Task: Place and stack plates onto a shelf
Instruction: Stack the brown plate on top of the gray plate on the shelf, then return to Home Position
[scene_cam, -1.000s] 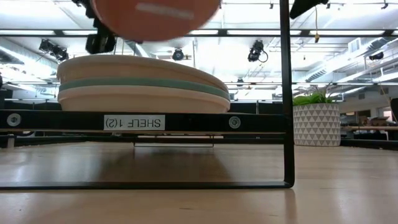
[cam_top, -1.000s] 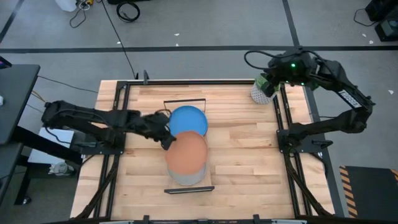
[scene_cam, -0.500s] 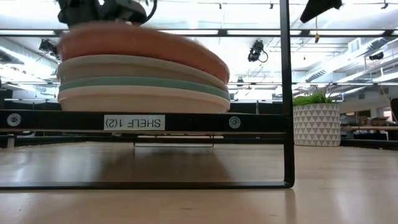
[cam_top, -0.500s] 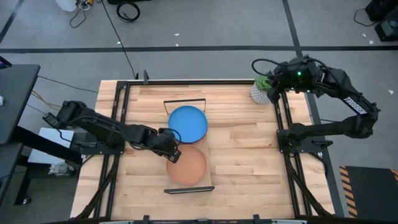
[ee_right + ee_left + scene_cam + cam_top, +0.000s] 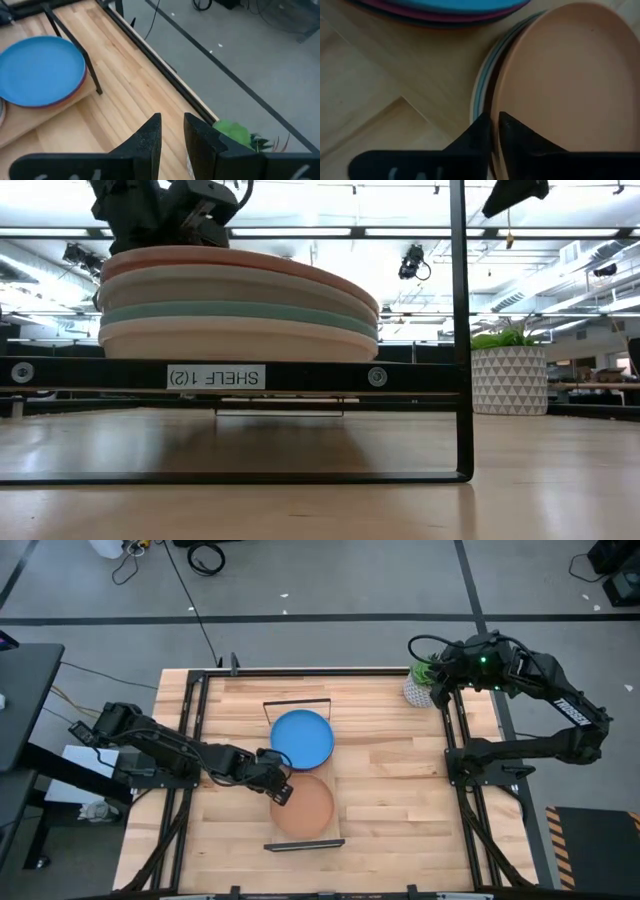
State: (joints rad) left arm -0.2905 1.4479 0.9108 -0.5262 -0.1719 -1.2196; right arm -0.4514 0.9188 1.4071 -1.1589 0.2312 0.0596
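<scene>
Terracotta on top: the round matte terracotta plate (image 5: 302, 807) sits just below centre of the high view, capping a stack on the near half of the long light-wood shelf with thin black wire ends (image 5: 331, 785). In the low view that stack reads peach-pink over cream, teal and cream layers (image 5: 238, 305), resting above the label "SHELF 1(2)" (image 5: 216, 377). Right beside it, higher in the frame, the round bright blue plate (image 5: 302, 737) tops the second stack, with a magenta rim (image 5: 445, 12) peeking out beneath it in the left wrist view.

The left gripper (image 5: 280, 790) is at the terracotta plate's left edge, its fingers (image 5: 485, 140) narrowly parted and straddling the rim, nearly pinched on it. The left arm stretches in from the frame's left side across the slatted wooden table (image 5: 390, 780).

Upper right, the right gripper (image 5: 432, 677) hangs over the small green plant in a white patterned pot (image 5: 420, 688) at the table's corner, fingers a narrow gap apart, holding nothing.
</scene>
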